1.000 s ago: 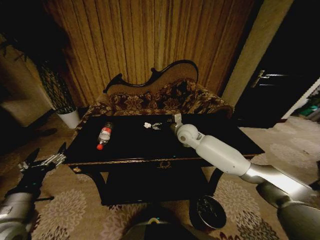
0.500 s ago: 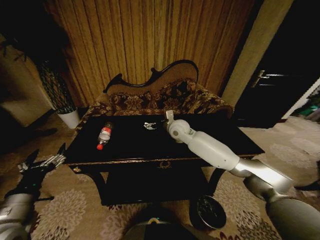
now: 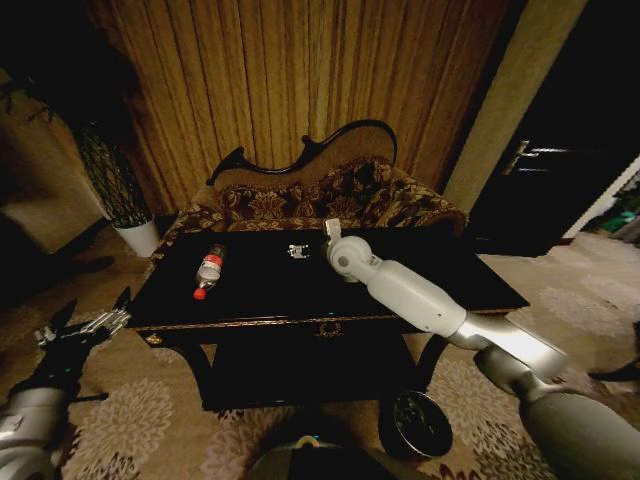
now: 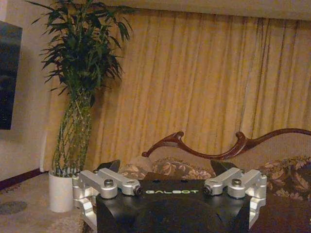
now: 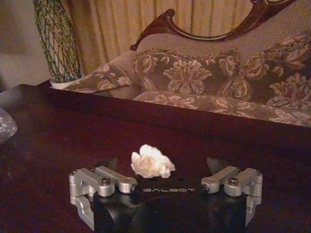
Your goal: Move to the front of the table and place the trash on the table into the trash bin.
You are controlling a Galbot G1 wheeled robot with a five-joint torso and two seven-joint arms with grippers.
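Observation:
On the glossy black table (image 3: 440, 270), a clear bottle with a red cap (image 3: 208, 270) lies near the left end. A small white crumpled scrap (image 3: 296, 250) sits near the table's far edge. My right gripper (image 3: 312, 246) reaches over the table to it. In the right wrist view the scrap (image 5: 151, 162) lies on the tabletop between the spread fingers of the open right gripper (image 5: 163, 166), which are not closed on it. The round dark trash bin (image 3: 415, 425) stands on the carpet under the table's front right. My left gripper (image 3: 85, 325) hangs open, low and left of the table.
A carved patterned sofa (image 3: 330, 200) stands right behind the table, against the curtain. A tall plant in a white pot (image 3: 138, 236) stands at the back left. A dark door (image 3: 545, 170) is at the right. Patterned carpet surrounds the table.
My right arm has swung left across the tabletop, bringing its gripper up to the white scrap. The left arm, bottle and bin have stayed put.

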